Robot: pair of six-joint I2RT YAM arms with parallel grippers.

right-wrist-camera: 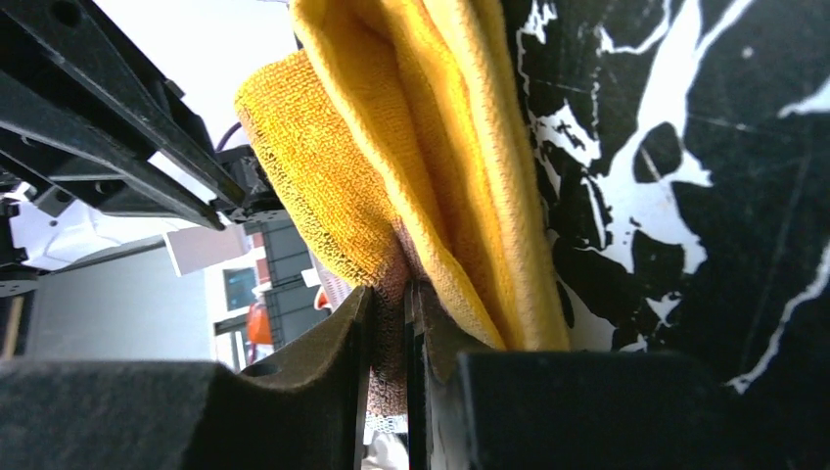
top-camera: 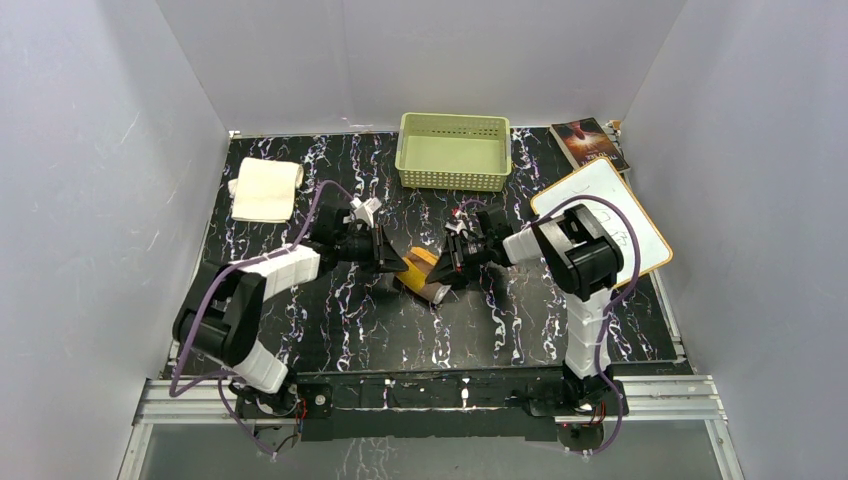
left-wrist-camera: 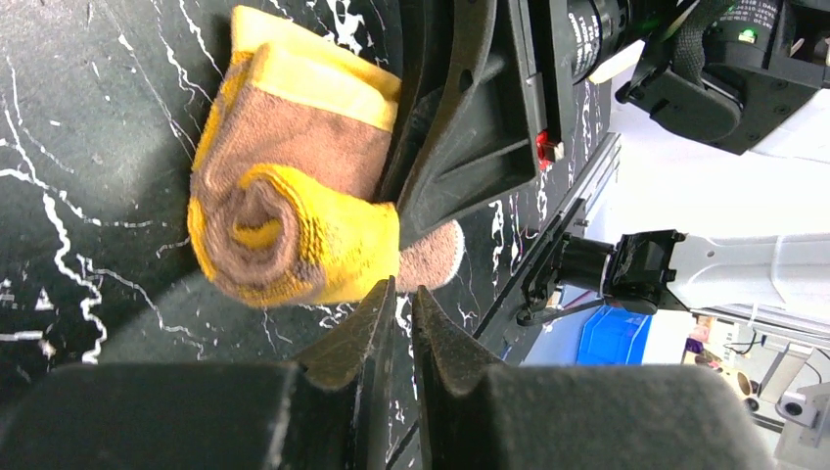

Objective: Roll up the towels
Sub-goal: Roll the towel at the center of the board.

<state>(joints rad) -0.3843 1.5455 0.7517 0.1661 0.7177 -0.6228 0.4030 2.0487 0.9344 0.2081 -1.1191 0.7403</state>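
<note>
Nubby cloth towel [left-wrist-camera: 294, 235], smooth marbled tabletop [left-wrist-camera: 88, 108]

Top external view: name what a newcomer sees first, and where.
The mustard-yellow and brown towel, partly rolled at the table's centre, draws the eye first, with the left gripper and right gripper on either side; the right one pinches its cloth. Next come the cream-white towel, lying far left, and the green basket at the far edge.

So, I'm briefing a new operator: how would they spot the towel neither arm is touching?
On the black marbled table, look to the far left corner, left of the green basket. The cream-white towel lies there, the only pale cloth; the other towel is mustard-yellow and brown, mid-table.
</note>
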